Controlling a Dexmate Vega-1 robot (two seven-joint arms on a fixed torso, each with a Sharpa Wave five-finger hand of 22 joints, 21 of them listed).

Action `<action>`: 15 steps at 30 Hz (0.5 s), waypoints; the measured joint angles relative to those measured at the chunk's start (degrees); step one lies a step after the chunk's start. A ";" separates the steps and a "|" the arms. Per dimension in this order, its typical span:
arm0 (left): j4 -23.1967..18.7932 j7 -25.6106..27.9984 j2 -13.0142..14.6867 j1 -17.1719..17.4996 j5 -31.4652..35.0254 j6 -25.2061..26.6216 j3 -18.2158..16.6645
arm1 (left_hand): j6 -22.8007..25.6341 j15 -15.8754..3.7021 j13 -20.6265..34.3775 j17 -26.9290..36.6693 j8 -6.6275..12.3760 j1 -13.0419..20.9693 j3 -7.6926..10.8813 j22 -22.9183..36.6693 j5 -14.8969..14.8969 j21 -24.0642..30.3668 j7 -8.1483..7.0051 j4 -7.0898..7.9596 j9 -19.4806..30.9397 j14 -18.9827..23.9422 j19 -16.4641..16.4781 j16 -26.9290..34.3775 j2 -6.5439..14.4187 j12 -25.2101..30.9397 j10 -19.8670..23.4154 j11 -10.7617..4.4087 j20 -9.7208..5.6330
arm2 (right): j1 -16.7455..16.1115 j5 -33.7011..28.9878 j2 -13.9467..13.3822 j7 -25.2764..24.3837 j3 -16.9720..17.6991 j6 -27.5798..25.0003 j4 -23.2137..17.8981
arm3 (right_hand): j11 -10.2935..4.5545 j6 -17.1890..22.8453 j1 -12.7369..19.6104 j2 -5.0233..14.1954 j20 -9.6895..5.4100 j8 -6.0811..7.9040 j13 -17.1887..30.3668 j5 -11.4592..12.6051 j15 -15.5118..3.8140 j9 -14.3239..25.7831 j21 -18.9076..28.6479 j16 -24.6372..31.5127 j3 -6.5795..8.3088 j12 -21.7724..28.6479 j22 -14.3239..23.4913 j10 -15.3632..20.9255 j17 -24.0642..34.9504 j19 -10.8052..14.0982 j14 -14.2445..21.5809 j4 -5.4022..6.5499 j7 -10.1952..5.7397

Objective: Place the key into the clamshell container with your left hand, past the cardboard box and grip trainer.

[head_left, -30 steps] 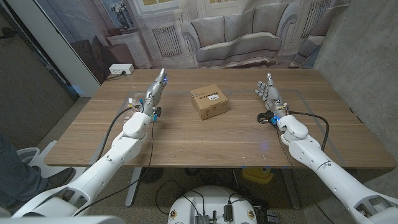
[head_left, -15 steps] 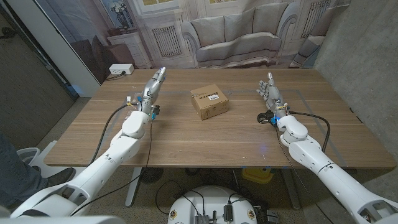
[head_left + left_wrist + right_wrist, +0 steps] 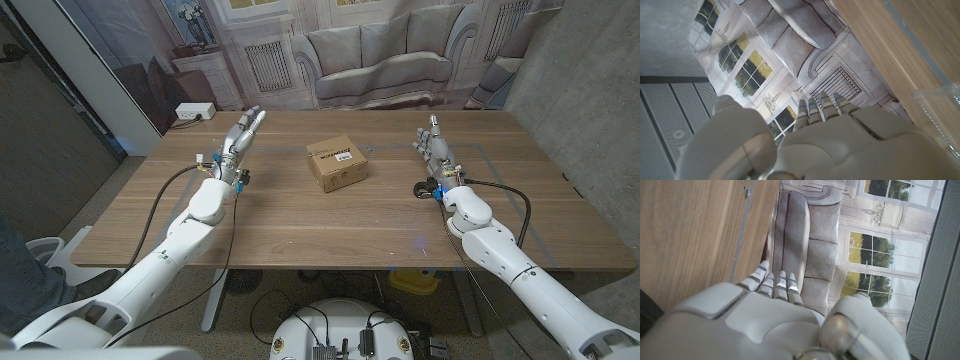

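The wooden bench (image 3: 330, 220) held a cardboard box (image 3: 336, 163) between the two hands, well apart from both. The left hand (image 3: 240, 142) was up over the bench, its fingers (image 3: 821, 106) straight, side by side and holding nothing. The clear clamshell container (image 3: 940, 107) lay well below those fingers. The right hand (image 3: 435, 148) stood upright, fingers (image 3: 775, 282) straight, close together, holding nothing. I could not see the key.
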 measured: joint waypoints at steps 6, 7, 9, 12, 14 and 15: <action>-0.82 2.15 0.66 0.64 2.58 -0.02 -0.24 | 1.67 -0.01 0.00 0.00 0.21 1.99 0.41 0.00 0.00 0.00 -0.18 -0.89 0.00 0.82 0.23 0.00 0.02 0.00 0.84 -0.37 -0.23 | -0.43 -0.31 0.17 -0.73 -0.04 -0.08 -0.78 | 0.00 0.00 0.23 0.23 -0.25 0.00 0.00 0.00 0.00 0.00 0.00 0.00 0.00 0.00 0.00 0.00 0.00 0.25 0.00 0.00 0.00; -0.93 2.36 0.72 0.73 2.83 -0.02 -0.28 | 2.28 -0.01 0.00 0.00 0.44 2.27 0.41 0.00 0.00 0.00 -0.20 -1.22 0.00 1.27 0.31 0.00 0.31 0.00 1.27 -0.40 -0.31 | -0.47 -0.37 0.19 -0.83 -0.04 -0.08 -0.84 | 0.00 0.00 0.23 0.23 -0.32 0.00 0.00 0.00 0.00 0.00 0.00 0.00 0.00 0.00 0.00 0.00 0.00 0.32 0.00 0.00 0.00; -1.13 4.10 0.79 0.92 4.62 -0.23 -0.40 | 3.61 -0.02 0.00 0.00 0.68 3.05 0.57 0.00 0.00 0.00 -0.30 -1.51 0.00 2.31 0.73 0.00 0.34 0.00 2.20 -0.75 -0.32 | -0.71 -0.49 0.27 -1.06 -0.04 -0.08 -1.17 | 0.00 0.00 0.23 0.22 -0.32 0.00 0.00 0.00 0.00 0.00 0.00 0.00 0.00 0.00 0.00 0.00 0.00 0.32 0.00 0.00 0.00; -1.21 5.76 0.77 1.10 6.30 -0.57 -0.48 | 4.80 -0.16 0.00 0.00 0.88 3.72 0.72 0.00 0.00 0.00 -0.53 -1.86 0.00 3.33 1.12 0.00 0.27 0.00 3.30 -1.04 -0.31 | -0.94 -0.59 0.34 -1.35 -0.04 -0.08 -1.46 | 0.00 0.00 0.23 0.22 -0.32 0.00 0.00 0.00 0.00 0.00 0.00 0.00 0.00 0.00 0.00 0.00 0.00 0.32 0.00 0.00 0.00; -1.21 6.31 0.70 1.18 6.82 -0.65 -0.54 | 5.25 -0.16 0.00 0.00 0.88 3.84 0.64 0.00 0.00 0.00 -0.88 -2.06 0.00 3.33 1.12 0.00 0.37 0.00 3.55 -1.30 -0.31 | -1.03 -0.62 0.35 -1.51 -0.03 -0.08 -1.58 | 0.00 0.00 0.23 0.22 -0.32 0.00 0.00 0.00 0.00 0.00 -0.21 0.00 0.00 0.00 0.00 0.00 0.00 0.32 0.00 0.00 0.00; -1.21 7.13 0.67 1.22 7.67 -0.79 -0.55 | 5.74 -0.16 0.00 0.00 0.88 4.08 0.73 0.00 0.00 0.00 -0.84 -2.16 -0.01 3.32 1.12 0.00 0.40 0.00 3.55 -1.30 -0.31 | -1.13 -0.62 0.36 -1.56 0.01 -0.08 -1.74 | 0.00 0.00 0.23 0.22 -0.32 0.00 0.00 0.00 0.00 0.00 -0.40 0.00 0.00 0.00 0.00 0.00 0.00 0.32 0.00 0.00 0.00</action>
